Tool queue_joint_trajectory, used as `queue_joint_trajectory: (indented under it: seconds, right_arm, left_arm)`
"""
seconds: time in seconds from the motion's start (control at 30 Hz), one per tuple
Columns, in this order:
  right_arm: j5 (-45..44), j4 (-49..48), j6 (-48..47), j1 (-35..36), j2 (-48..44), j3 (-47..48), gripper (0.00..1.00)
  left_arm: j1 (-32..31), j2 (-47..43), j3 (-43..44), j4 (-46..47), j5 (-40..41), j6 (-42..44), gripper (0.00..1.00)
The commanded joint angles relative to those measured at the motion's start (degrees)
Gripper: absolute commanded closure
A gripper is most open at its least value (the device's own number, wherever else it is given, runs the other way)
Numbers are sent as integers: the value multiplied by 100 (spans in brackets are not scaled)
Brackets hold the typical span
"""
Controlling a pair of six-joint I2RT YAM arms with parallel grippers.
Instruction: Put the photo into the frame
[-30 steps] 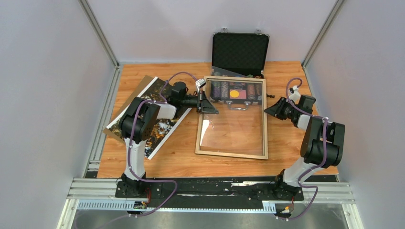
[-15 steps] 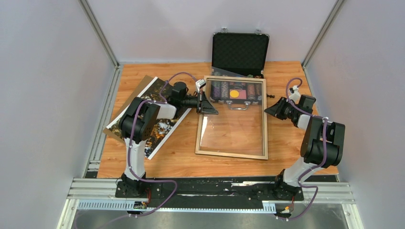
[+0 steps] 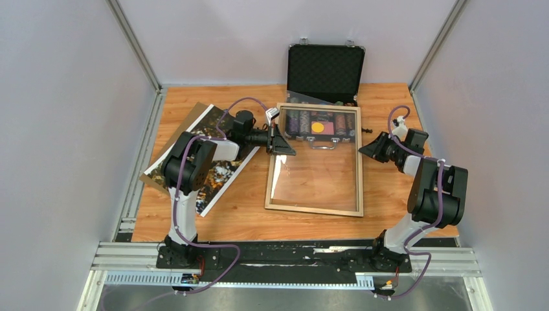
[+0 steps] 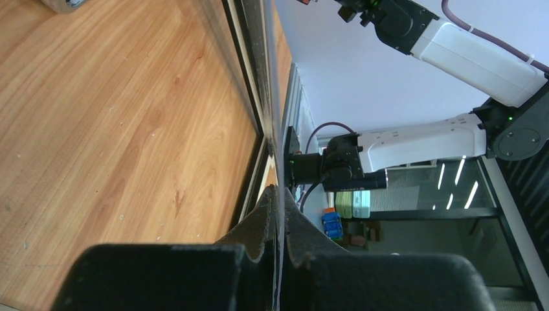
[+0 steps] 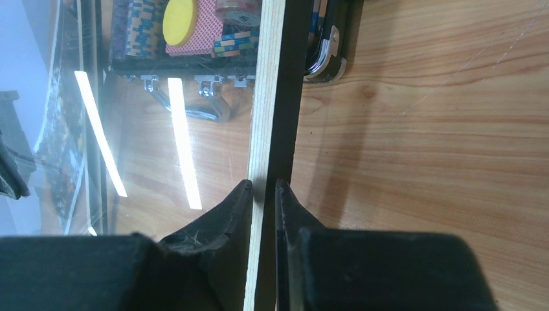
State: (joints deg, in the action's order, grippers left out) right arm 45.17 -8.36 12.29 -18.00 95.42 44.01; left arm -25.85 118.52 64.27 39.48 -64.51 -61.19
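— So, what is on the wooden table, counted?

— One light-wood rectangular picture frame, one autumn-tree photo print, one clear glossy sheet, one flat brown backing panel and one open black chip case. Two arms work over them.

— Where is the photo print?

— It lies face up near the table's left edge, on top of the backing panel and well apart from the picture frame. The left arm crosses over it.

— And the picture frame?

— It sits mid-table, with its far rail lying over the chip case's tray at the far edge. The clear glossy sheet sits tilted inside it.

— What are the grippers doing?

— The left gripper is pressed together on the clear glossy sheet's left edge. The right gripper pinches the picture frame's right rail, one finger on each side.

— What is in the chip case?

— Rows of striped chips and one yellow disc. The lid stands upright.
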Motion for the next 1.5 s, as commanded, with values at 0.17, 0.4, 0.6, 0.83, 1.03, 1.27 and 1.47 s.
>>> queue_joint_trajectory:
  seconds: [0.17,0.4,0.6,0.83,1.03,1.27,1.47]
  right_arm:
    - [62,-43,-139,68,-10,169,83]
    - [54,-43,-138,68,-11,169,84]
    - [67,-43,-140,71,-14,176,84]
    - [76,-43,-140,69,-7,178,84]
    - [71,-43,-138,68,-5,178,84]
    - [71,-38,-138,68,-5,178,84]
    - [71,-34,-140,68,0,187,85]
  left_arm:
    - [-69,71,67,503,26,-176,100]
    - [-86,127,-68,597,102,-178,100]
    - [-87,186,-148,560,130,-83,100]
    - [-87,220,-181,428,163,73,100]
    - [-87,243,-143,220,163,238,100]
    - [-87,241,-129,27,199,400,100]
    - [-87,225,-142,-151,231,539,100]
